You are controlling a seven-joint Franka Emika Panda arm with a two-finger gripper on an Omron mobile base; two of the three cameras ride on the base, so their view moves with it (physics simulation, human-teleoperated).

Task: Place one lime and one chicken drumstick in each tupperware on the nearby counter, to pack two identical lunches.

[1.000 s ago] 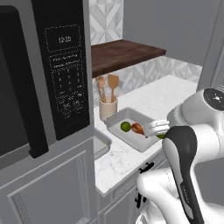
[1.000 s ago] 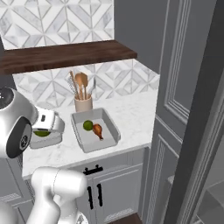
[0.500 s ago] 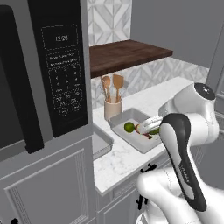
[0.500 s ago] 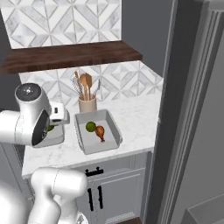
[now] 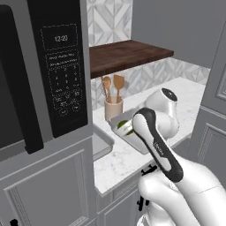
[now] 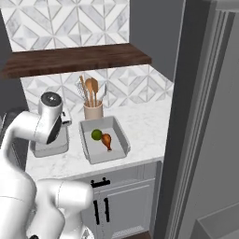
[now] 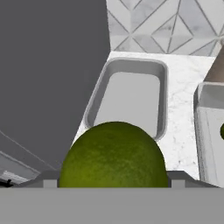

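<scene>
Tupperware number one (image 6: 105,142) sits on the white marble bench (image 6: 140,126), close to the front edge and just in front of the utensil holder cup (image 6: 93,110) with its wooden spoons. It already has a lime (image 6: 96,135) and a chicken drumstick (image 6: 107,139) lying side by side in the middle, the lime nearer the back wall.

The second tupperware (image 7: 129,98) is toward the left end of the bench, right next to the tall grey cabinet with the microwave (image 5: 62,75). From the hand view it looks bare inside, just grey floor and raised rim. In the right base view the same tray (image 6: 49,145) peeks out under the robot's wrist.

The claw (image 7: 113,183) is clamped on a second lime (image 7: 113,155), which fills the bottom middle of the hand view, held up short of that bare tray and not touching it. You can catch a sliver of that green lime (image 5: 124,126) in the left base view too, tucked behind the white forearm, above the bench between the two trays.

A dark wooden shelf (image 6: 74,58) runs along the patterned tile wall above everything.
</scene>
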